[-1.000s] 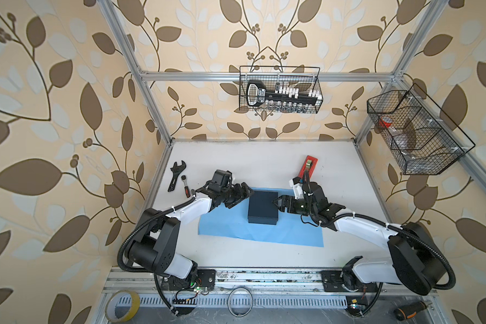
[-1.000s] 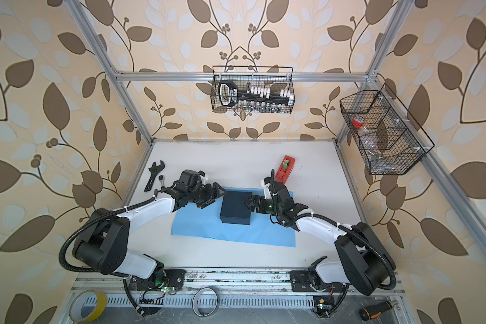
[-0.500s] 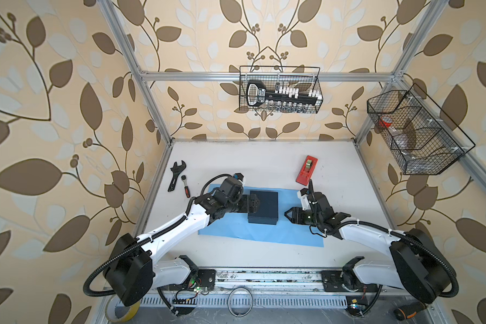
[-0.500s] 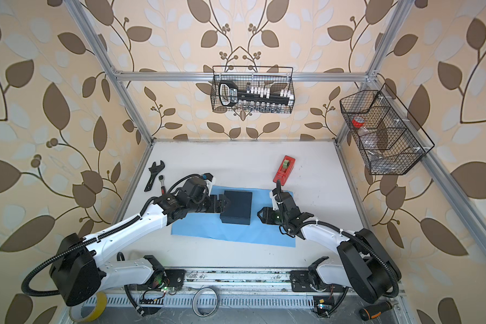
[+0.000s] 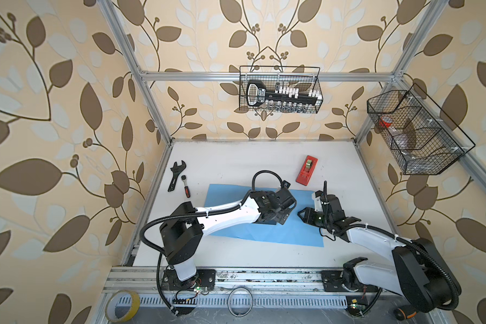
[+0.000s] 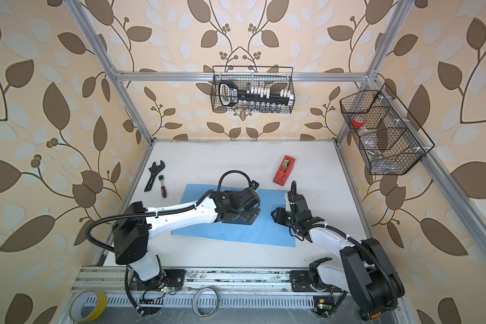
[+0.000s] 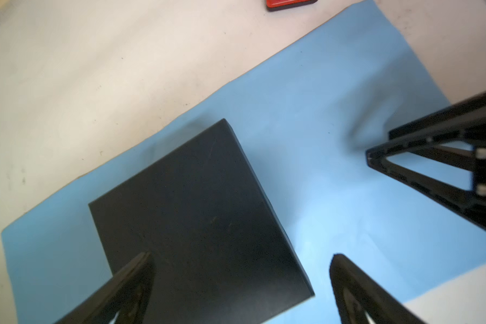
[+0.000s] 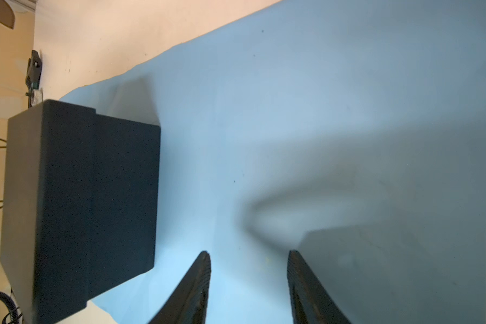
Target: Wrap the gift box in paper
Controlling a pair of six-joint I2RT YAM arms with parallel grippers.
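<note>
The dark gift box (image 7: 197, 218) lies flat on the light blue paper (image 5: 264, 235), which is spread on the white table. In both top views my left gripper (image 5: 278, 214) hangs over the box and hides most of it (image 6: 244, 221). My left gripper (image 7: 240, 269) is open: one finger is above the lid, the other is past the box's edge, over the paper (image 7: 320, 112). Right of the box (image 8: 96, 202), my right gripper (image 8: 249, 256) is low over the paper (image 8: 292, 112), its jaws apart with nothing between them. Its tip (image 5: 302, 214) points at the box.
A red tape dispenser (image 5: 307, 170) lies behind the paper's right end. A black wrench (image 5: 176, 175) and a red-handled ratchet (image 5: 185, 185) lie at the back left. Wire baskets hang on the back wall (image 5: 279, 89) and the right wall (image 5: 415, 131).
My left arm has swung from the box's left side to above the box, and its jaws have widened. My right gripper has backed off the box's right side and its jaws have narrowed.
</note>
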